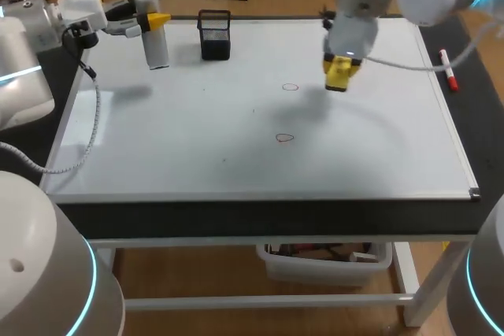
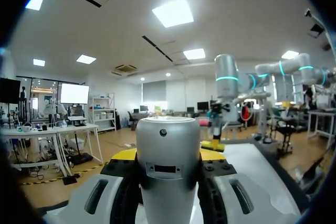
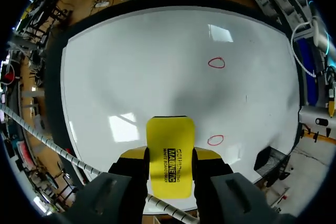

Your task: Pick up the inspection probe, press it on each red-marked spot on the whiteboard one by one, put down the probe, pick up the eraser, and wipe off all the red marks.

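Probe (image 2: 168, 153) base off-frame (left wrist view)

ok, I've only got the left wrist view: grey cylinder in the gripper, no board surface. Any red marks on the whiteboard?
Observer: Yes, two on the whiteboard: a far mark and a near mark, both thin red rings.
Operator: Where's the eraser?
Observer: The right gripper is shut on the yellow eraser, over the board next to the far mark.
Operator: Anything close to my side?
Observer: A black mesh holder stands beside the probe, toward the board's middle. The left gripper holds the probe upright near the far left corner.
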